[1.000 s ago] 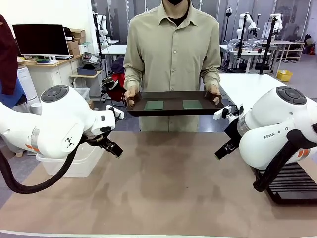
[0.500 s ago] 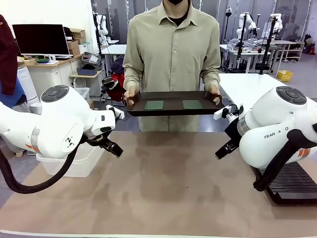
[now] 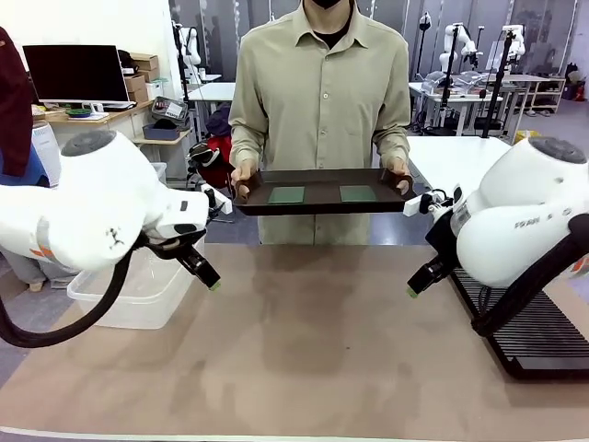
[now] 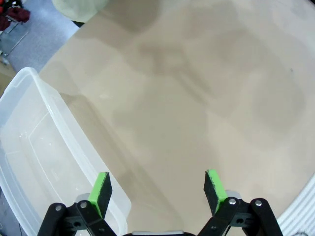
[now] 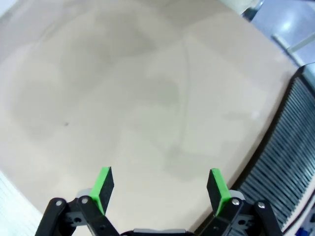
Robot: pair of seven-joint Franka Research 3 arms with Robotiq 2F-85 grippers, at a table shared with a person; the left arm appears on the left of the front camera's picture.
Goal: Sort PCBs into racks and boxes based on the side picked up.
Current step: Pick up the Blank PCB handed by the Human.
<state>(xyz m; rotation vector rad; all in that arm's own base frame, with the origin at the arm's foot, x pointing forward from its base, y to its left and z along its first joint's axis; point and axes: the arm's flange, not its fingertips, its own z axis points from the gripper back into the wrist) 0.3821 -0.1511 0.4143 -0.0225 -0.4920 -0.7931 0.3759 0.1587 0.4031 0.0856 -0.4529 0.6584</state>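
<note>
Desks and shelves are crowding the workshop at the back, with a dark monitor sitting on a desk at the far left. Closer in, a broad tan surface is spreading across the foreground. A person in an olive shirt is standing at its far side, facing the robot.

Two bulky white arms are leaning in over the surface, the left arm from the left and the right arm from the right, well apart from each other. A clear tub is resting at the surface's left edge, partly behind the left arm. A black rack is lying at the right edge, below the right arm.

The person is holding a dark brown tray level above the far edge, one hand gripping one end and the other hand gripping the opposite end. Two green PCBs are lying flat in that tray, side by side with a gap between them.

The left end effector is hanging over bare surface beside the tub, its green pads spread wide and gripping nothing. The right end effector is hovering near the rack, fingers likewise parted and empty.
</note>
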